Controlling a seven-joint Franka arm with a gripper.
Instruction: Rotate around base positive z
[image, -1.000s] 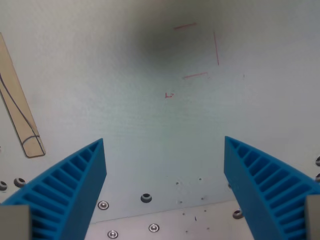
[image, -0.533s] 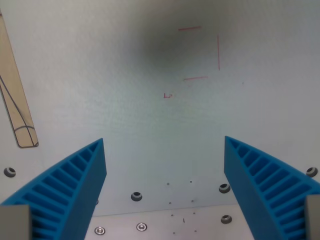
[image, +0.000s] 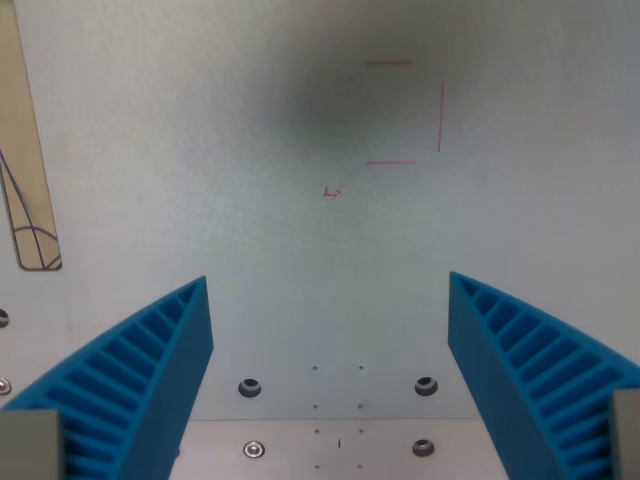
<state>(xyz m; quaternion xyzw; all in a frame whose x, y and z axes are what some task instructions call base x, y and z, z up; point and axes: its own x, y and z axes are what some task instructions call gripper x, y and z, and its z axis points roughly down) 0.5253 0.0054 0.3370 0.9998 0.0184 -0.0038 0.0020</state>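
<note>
My gripper (image: 330, 300) looks straight down at a pale white table (image: 250, 130). Its two blue ribbed fingers (image: 140, 380) stand wide apart at the lower left and lower right of the wrist view, with nothing between them. Thin red line marks (image: 420, 110) form an open square on the table above the gap, and a small red mark (image: 333, 191) lies just below them. A soft dark shadow falls on the table near the top centre.
A tan wooden strip (image: 25, 170) with a dark curved line lies along the wrist view's left edge. Several screw holes and bolts (image: 250, 388) sit near the bottom, where a lighter plate (image: 330, 450) begins.
The whole scene has turned clockwise in the picture: the wooden strip now stands nearly upright, the row of bolts is level, and the red marks have squared up. The fingers hold the same spread.
</note>
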